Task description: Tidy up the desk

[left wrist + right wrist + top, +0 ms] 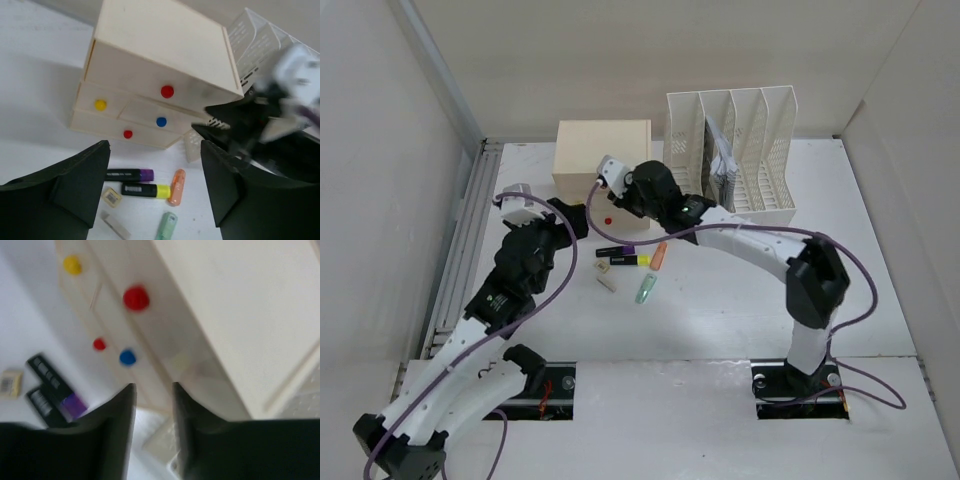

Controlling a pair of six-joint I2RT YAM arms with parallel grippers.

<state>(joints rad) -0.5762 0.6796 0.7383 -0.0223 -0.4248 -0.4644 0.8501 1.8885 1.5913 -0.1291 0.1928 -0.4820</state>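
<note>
From above, pens (625, 257) lie loose on the white bench (720, 320) before the box (603, 150); the left claw (154, 150) hangs wide apart, empty, facing them — the right claw (152, 390), jaws barely parted, faces the large red knob (136, 298), so opening a drawer seems next: centre, then pinch.

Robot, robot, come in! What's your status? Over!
Left gripper open, empty. Right gripper barely parted, empty, at the drawer box front. Desk not tidy: markers and small bits loose mid-table. Right arm stretched across close by.
</note>
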